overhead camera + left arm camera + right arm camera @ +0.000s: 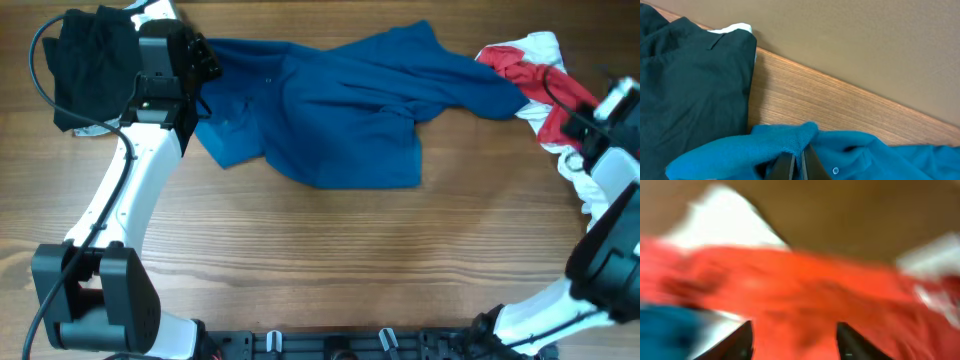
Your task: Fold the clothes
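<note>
The deep-blue shirt (350,100) lies crumpled across the far middle of the table. My left gripper (799,162) is shut on a fold of the blue shirt (790,142) near its collar, at the shirt's far left end (205,65). A black garment (95,60) lies bunched at the far left, also in the left wrist view (690,85). A red-and-white garment (535,75) lies at the far right. My right gripper (795,340) is open just above its red cloth (805,290); that view is blurred.
A strip of white cloth (732,29) peeks from behind the black garment. A brown wall (865,40) runs behind the table's far edge. Bare wood (330,260) fills the near half of the table.
</note>
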Controlling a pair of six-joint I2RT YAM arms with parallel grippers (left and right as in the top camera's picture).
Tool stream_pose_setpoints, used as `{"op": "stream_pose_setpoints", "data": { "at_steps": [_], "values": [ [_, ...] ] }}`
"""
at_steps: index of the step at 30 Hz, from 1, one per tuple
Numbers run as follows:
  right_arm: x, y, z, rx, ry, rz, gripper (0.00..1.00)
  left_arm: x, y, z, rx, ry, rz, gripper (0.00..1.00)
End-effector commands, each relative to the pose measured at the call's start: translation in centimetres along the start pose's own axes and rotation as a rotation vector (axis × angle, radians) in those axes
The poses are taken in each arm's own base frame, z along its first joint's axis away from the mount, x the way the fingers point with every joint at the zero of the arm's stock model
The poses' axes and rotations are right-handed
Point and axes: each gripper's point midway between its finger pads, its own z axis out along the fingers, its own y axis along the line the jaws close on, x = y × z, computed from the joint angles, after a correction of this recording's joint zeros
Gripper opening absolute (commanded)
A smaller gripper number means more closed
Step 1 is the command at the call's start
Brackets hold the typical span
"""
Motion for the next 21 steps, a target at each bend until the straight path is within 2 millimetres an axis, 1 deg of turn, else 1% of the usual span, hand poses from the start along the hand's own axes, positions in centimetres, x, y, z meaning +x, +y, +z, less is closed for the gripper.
{"op": "stream_pose_setpoints", "data": {
  "at_steps": [1,2,3,4,8,10,11,13,15,16,19,20,21],
  "values": [
    [-2.8,7.5,-2.8,-0.269,-0.086,-0.134,0.32,-1.7,-0.6,-1.3,0.021,-0.042,0.014,0.04],
    [-1.8,8.5,-2.3,-0.287,-0.06,-0.161,0.17,-1.7,-0.6,-1.3,0.021,-0.042,0.014,0.04],
    [0.5,9.8,-0.5,-0.296,-0.006,-0.189,0.13,-1.7,-0.6,-1.3,0.021,-0.042,0.014,0.04],
    [1.8,10.1,1.0,-0.298,0.013,-0.193,0.1,-1.7,-0.6,-1.3,0.021,-0.042,0.014,0.04],
    [3.7,9.8,3.5,-0.288,0.031,-0.18,0.09,-1.7,-0.6,-1.3,0.022,-0.042,0.014,0.04],
    [5.2,9.5,5.0,-0.28,0.068,-0.173,0.09,-1.6,-0.8,-1.3,0.029,-0.039,0.014,0.04],
    [5.9,8.6,6.1,-0.228,0.091,-0.131,0.09,-1.6,-0.9,-1.3,0.039,-0.035,0.014,0.04],
    [6.0,7.3,7.6,-0.148,0.1,-0.084,0.09,-1.4,-1.3,-1.3,0.062,-0.025,0.015,0.04],
    [5.4,6.9,8.6,-0.122,0.09,-0.069,0.09,-1.4,-1.4,-1.3,0.066,-0.023,0.015,0.04],
    [4.9,6.6,9.1,-0.103,0.08,-0.065,0.09,-1.4,-1.4,-1.3,0.066,-0.023,0.015,0.04],
    [3.3,4.9,9.9,0.0,0.062,0.0,0.09,-1.3,-1.4,-1.3,0.066,-0.023,0.015,0.04],
    [2.5,4.7,10.0,0.009,0.054,0.003,0.1,-1.3,-1.4,-1.3,0.066,-0.023,0.015,0.04],
    [1.4,3.7,10.1,0.05,0.046,0.008,0.11,-1.3,-1.4,-1.3,0.065,-0.02,0.015,0.04]
  ]
}}
